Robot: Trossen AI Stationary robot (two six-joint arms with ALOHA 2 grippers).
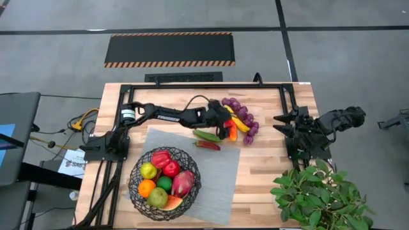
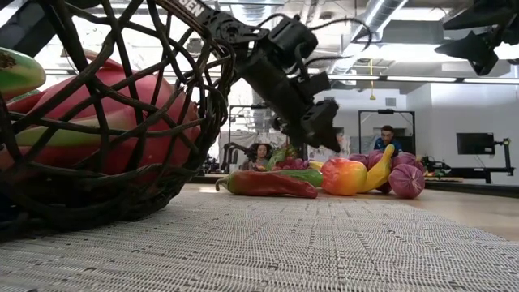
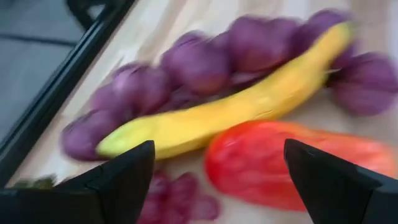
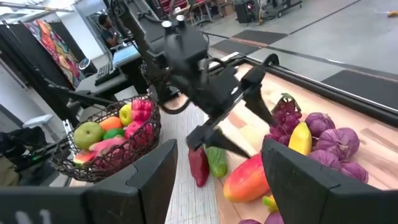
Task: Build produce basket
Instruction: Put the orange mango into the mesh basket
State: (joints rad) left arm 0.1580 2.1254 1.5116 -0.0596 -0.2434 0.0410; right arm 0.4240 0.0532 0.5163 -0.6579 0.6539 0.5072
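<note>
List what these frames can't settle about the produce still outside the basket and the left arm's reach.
- High view: the left gripper covers part of the red-orange fruit; contact unclear.
- Left wrist view: banana and grapes motion-blurred, and the grapes are cut off by the picture's edge.
- Low view: the basket fills the near side, hiding what lies behind it.
- Right wrist view: the right arm's own dark fingers mask the nearest produce.
</note>
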